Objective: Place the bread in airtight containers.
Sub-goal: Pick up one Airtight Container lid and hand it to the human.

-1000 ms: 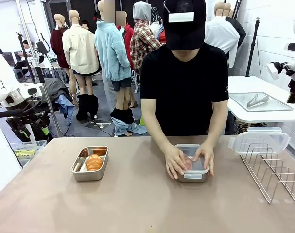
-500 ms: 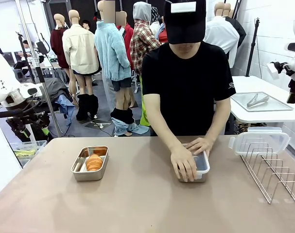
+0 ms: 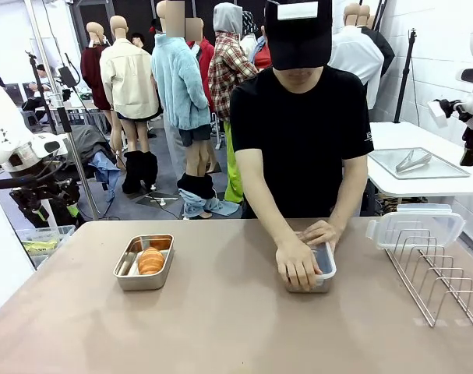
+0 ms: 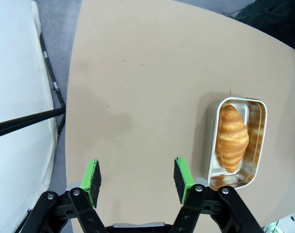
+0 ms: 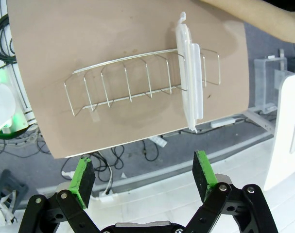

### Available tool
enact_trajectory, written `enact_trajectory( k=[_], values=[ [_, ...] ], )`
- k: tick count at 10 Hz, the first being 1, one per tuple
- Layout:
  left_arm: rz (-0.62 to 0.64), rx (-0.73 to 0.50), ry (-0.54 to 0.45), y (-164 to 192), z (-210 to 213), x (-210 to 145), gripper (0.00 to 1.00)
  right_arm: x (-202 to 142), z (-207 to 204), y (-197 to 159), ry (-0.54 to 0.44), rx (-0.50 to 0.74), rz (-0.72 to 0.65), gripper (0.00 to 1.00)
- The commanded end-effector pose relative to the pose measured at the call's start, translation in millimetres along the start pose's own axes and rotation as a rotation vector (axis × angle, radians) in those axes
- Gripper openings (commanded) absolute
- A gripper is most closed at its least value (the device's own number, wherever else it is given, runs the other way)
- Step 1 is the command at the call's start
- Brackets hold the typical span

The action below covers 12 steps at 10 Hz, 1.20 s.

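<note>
To my left an open steel tub [image 3: 144,262] sits with its long side running away from me. One golden, ridged roll [image 3: 150,260] lies flat inside. Right of centre, the second tub [image 3: 327,281] wears its clear lid [image 3: 326,261] and is mostly hidden. A spare lid [image 3: 415,226] stands on edge at far right.

The left gripper [image 4: 137,177] and right gripper [image 5: 145,174] are black, built of jointed link bars with silver screws at the pivots. Each finger is tipped with a green pad [image 4: 93,178]. The left arm [image 3: 10,128] has a smooth white casing. The person [image 3: 302,140] wears a black short-sleeved T-shirt with a small white sleeve mark, and a black cap [image 3: 298,35].
</note>
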<state>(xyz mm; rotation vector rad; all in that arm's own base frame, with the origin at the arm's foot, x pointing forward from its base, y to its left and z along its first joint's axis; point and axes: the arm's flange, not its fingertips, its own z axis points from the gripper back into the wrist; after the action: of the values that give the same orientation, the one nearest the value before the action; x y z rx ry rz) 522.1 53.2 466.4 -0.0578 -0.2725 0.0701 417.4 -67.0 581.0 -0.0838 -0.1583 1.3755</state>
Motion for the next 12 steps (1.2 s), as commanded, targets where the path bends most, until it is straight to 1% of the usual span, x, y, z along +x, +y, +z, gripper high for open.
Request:
enact_trajectory(
  k=[1,12],
  values=[
    [-0.010,0.012,-0.002,1.0,1.8,0.0,0.78,0.0,1.8,0.9,0.010,0.009,-0.017,1.00],
    [-0.010,0.012,-0.002,1.0,1.8,0.0,0.78,0.0,1.8,0.9,0.010,0.009,-0.017,1.00]
  ],
)
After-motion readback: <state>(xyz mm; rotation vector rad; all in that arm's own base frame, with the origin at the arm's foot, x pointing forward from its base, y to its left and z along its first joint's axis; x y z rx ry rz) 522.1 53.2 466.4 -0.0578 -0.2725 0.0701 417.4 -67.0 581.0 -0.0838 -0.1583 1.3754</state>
